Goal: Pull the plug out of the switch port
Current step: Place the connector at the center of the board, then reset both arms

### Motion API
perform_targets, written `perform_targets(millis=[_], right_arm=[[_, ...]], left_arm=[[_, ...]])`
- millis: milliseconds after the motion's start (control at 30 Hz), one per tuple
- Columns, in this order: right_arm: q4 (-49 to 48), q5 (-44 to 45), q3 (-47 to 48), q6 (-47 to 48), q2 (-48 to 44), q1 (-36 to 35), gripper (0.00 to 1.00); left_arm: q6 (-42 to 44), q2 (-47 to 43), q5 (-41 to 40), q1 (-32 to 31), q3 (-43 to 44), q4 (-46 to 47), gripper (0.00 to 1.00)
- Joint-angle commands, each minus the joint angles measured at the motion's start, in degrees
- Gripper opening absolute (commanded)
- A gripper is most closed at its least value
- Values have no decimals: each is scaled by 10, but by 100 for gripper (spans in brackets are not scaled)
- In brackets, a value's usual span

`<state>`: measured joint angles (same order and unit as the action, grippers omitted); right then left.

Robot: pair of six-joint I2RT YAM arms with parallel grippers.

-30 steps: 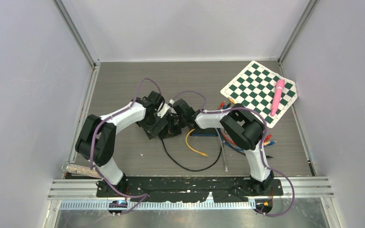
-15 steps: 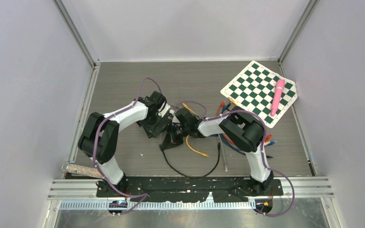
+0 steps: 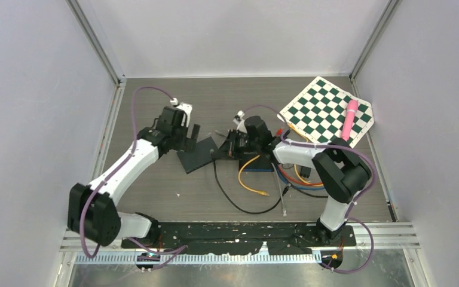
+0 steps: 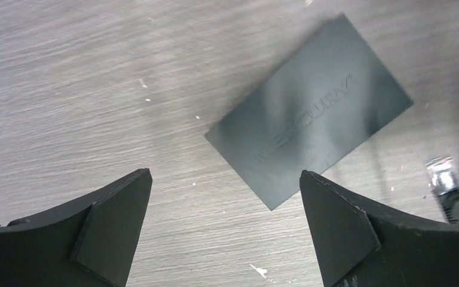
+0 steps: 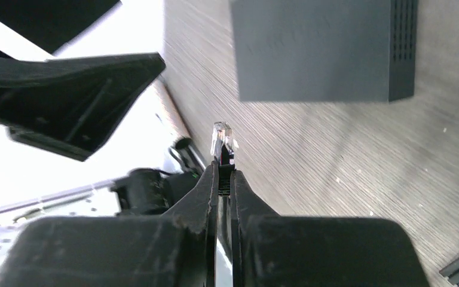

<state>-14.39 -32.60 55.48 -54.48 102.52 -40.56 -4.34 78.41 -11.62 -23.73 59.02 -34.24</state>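
Observation:
The black switch [image 3: 198,153] lies flat on the table, also in the left wrist view [image 4: 311,149] and the right wrist view [image 5: 323,51]. My right gripper [image 3: 222,149] is shut on the clear plug [image 5: 222,140] of the black cable [image 3: 239,206] and holds it just right of the switch, out of the port. My left gripper [image 3: 192,133] is open and empty, hovering over the switch's far left edge; its fingers [image 4: 113,221] stand wide apart.
A yellow cable [image 3: 248,179] and several coloured cables [image 3: 293,179] lie right of the switch. A green-and-white checkered board [image 3: 326,116] with a pink marker [image 3: 349,122] sits at the back right. A cork-like roll [image 3: 101,213] lies at the near left.
My right gripper pulled the plug out of the switch and drew back to the right. My left gripper let go of the switch, opened and rose toward the back left.

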Motion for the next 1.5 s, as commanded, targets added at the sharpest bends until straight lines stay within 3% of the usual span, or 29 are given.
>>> perform_targets(millis=[0, 333, 567, 633, 667, 733, 800, 1067, 1167, 1467], right_arm=[[-52, 39, 14, -56, -53, 34, 5], [-29, 182, 65, -106, 14, 109, 5], [40, 251, 96, -53, 50, 131, 7], [60, 255, 108, -33, 53, 137, 15], [70, 255, 114, -26, 53, 139, 31], [75, 246, 126, 0, 50, 143, 51], [116, 237, 156, 33, 47, 144, 59], [222, 176, 232, 173, 38, 116, 61], [276, 125, 283, 200, 90, 95, 59], [316, 44, 373, 223, 206, 48, 58]], left_arm=[[-63, -70, -12, 30, -23, 42, 100], [-115, -147, 27, 36, -76, 67, 100], [-132, -172, 35, 37, -104, 76, 99], [-132, -174, 34, 37, -103, 72, 100], [-133, -175, 34, 37, -103, 72, 100], [-135, -178, 36, 38, -104, 76, 99], [-144, -176, 36, 42, -108, 79, 100], [-207, -132, 50, 79, -124, 74, 100], [-226, -103, 91, 95, -128, 83, 100], [-230, -25, 153, 98, -121, 105, 98]])
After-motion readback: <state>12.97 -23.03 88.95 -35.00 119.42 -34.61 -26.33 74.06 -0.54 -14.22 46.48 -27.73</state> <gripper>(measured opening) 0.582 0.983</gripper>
